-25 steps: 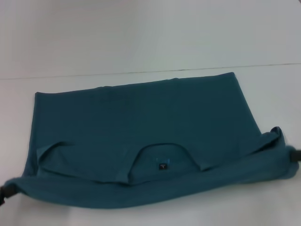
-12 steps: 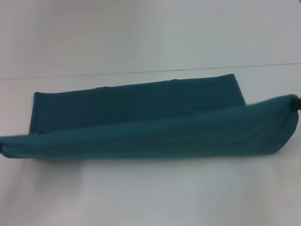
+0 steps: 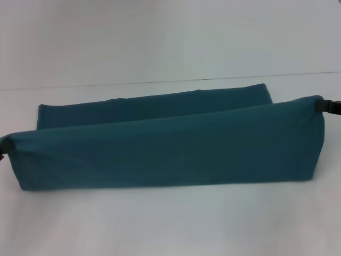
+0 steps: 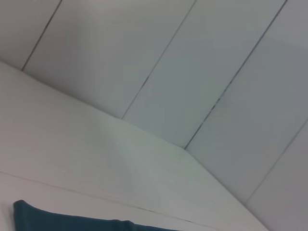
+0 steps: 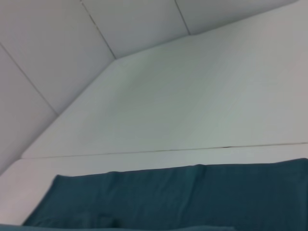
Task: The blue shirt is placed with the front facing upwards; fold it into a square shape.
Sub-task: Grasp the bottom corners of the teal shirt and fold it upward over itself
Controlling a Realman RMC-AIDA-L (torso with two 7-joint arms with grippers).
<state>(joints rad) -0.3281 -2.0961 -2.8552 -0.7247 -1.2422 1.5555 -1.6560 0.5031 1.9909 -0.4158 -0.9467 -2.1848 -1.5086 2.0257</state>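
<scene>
The blue shirt (image 3: 170,152) lies across the white table (image 3: 170,224). Its near edge is raised as a taut flap that hides the neck and sleeves, while the far strip (image 3: 154,104) still rests flat. At the flap's left corner is my left gripper (image 3: 4,145), shut on the cloth. My right gripper (image 3: 329,106) is shut on the right corner, held higher and farther back. Only dark bits of each gripper show past the fabric. The left wrist view catches an edge of the shirt (image 4: 57,222), and the right wrist view looks over its flat part (image 5: 192,197).
Bare white tabletop surrounds the shirt on every side. A seam line (image 3: 160,81) crosses the table just beyond the shirt's far edge. Pale panelled walls (image 4: 192,72) stand behind the table.
Both grippers have lifted the shirt's near edge up and carried it away from me. The neck opening and sleeves, visible a second ago, are now covered by the raised flap.
</scene>
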